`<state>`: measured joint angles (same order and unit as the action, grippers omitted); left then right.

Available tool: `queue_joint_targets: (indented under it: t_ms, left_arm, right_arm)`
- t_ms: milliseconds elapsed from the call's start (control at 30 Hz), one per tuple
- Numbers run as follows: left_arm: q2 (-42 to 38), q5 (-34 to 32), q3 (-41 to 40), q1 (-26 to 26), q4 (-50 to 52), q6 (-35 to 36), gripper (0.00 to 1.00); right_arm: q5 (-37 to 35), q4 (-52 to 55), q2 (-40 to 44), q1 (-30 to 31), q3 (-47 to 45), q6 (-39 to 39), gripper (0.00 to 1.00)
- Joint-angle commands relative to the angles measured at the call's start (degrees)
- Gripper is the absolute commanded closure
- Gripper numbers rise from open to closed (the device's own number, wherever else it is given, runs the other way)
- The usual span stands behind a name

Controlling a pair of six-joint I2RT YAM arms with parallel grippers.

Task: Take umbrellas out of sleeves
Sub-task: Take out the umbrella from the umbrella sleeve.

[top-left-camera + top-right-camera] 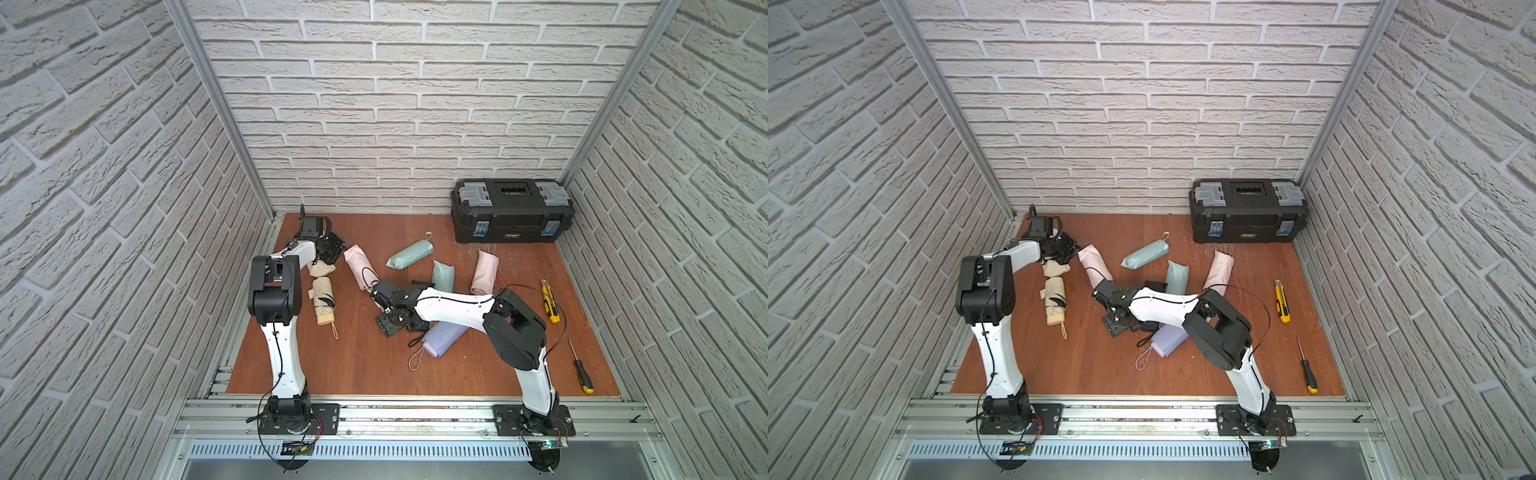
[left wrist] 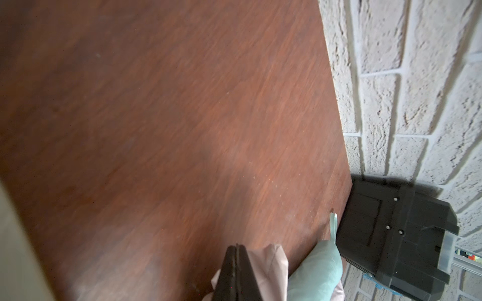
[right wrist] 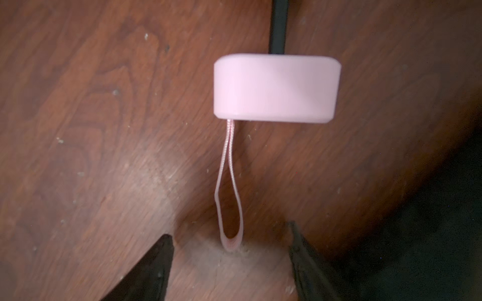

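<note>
Pink umbrella lies mid-bench, apparently still mostly in its sleeve. Its handle & wrist loop point toward the right hand. That hand gapes wide and holds nothing, w/ the loop end lying btwn its jaws. Left hand is clamped tight at the far end, pink fabric at its tips; can't tell if it's pinched.

Done, by the look: beige umbrella bare beside beige sleeve.

Left: this pink one, prob. the 2nd pink bundle, both mint bundles & the lilac bundle. Still near the start. Toolbox sits at the bench back corner.
</note>
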<state>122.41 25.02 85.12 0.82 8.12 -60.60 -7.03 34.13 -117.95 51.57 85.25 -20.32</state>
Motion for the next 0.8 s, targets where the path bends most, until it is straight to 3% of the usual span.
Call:
queue_joint_targets:
  t_ms: [0, 300, 533, 767]
  left_arm:
    - [0.7, 1.2, 0.1, 0.4, -2.5, 0.7, 1.00]
    - [0.7, 2.0, -1.1, 1.1, -3.6, 0.6, 1.00]
    - [1.0, 2.3, -1.3, 1.1, -4.1, 0.4, 1.00]
    - [1.1, 2.6, -1.9, 1.1, -4.7, 0.4, 1.00]
  right_arm:
    - [3.2, -0.2, 2.9, -3.5, 4.5, 3.9, 0.25]
    - [13.5, 6.0, -9.4, -7.9, 22.9, 11.0, 0.28]
    - [14.0, 8.8, -14.3, -7.9, 29.5, 11.4, 0.28]
    - [10.1, 10.6, -17.3, -7.7, 33.3, 11.1, 0.28]
